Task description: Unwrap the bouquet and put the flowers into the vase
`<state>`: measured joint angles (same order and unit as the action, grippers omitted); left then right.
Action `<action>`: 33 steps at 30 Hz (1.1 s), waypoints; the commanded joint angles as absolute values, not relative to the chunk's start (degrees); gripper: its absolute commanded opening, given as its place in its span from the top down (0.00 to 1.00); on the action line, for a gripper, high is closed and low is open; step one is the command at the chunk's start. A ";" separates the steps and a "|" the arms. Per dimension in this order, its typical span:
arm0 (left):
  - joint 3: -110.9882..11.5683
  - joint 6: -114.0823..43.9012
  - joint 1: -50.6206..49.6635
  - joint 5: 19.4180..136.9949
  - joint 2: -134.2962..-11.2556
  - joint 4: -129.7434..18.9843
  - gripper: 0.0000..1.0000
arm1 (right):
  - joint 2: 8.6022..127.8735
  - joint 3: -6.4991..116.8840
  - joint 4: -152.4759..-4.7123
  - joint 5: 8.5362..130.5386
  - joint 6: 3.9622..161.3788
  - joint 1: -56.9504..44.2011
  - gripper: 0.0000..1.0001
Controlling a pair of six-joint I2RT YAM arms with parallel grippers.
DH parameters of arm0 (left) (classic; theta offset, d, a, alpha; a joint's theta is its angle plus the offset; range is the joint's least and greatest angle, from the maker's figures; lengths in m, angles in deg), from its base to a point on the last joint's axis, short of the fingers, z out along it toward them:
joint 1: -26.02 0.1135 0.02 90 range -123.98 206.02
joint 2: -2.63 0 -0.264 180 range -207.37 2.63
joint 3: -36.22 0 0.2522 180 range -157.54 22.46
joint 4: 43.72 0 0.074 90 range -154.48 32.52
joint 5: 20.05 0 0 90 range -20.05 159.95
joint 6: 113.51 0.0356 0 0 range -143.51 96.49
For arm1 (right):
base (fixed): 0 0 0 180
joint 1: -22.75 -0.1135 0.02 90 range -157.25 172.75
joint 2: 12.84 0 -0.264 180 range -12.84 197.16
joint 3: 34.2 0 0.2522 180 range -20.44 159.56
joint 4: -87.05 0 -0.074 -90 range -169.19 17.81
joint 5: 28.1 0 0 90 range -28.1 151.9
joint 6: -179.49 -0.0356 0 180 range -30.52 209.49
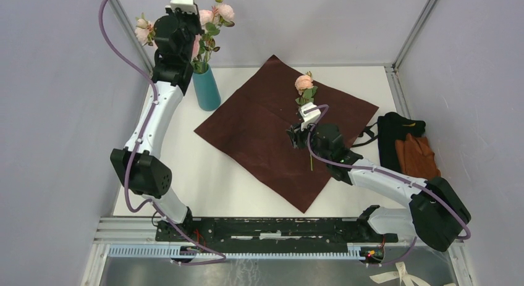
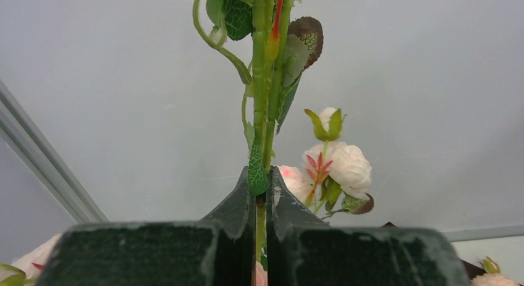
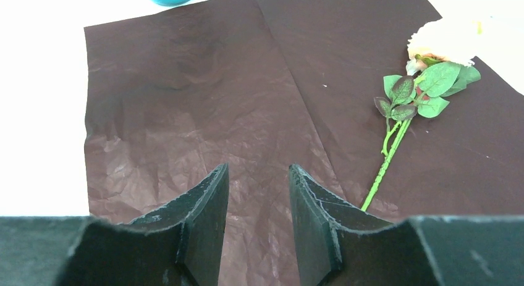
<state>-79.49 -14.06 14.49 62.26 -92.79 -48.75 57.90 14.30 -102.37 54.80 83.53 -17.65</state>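
Two poses — left end effector (image 2: 259,181) high above vase (image 1: 206,88), clamped on stem (image 2: 262,82), right end effector (image 3: 258,175) low, apart.

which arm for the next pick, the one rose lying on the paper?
Right. The right end effector is open and empty, low over the wrapping paper, with the loose rose just beside it. The left end effector is shut on a stem up by the vase.

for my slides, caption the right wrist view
Open right gripper above the flat maroon wrapping paper, one rose lying on it.
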 commanded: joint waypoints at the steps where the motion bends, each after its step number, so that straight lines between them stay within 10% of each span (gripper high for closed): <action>1: -85.35 -14.60 15.80 58.77 -93.59 -47.90 0.98 | 58.47 17.00 -105.03 55.48 83.48 -17.56 0.54; 33: -84.63 -23.33 20.12 60.90 -96.27 -49.82 0.98 | 58.88 16.65 -105.51 55.97 83.44 -17.57 0.54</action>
<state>-86.33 -20.92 20.15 60.05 -96.55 -51.61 59.34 14.85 -102.70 55.85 83.53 -17.65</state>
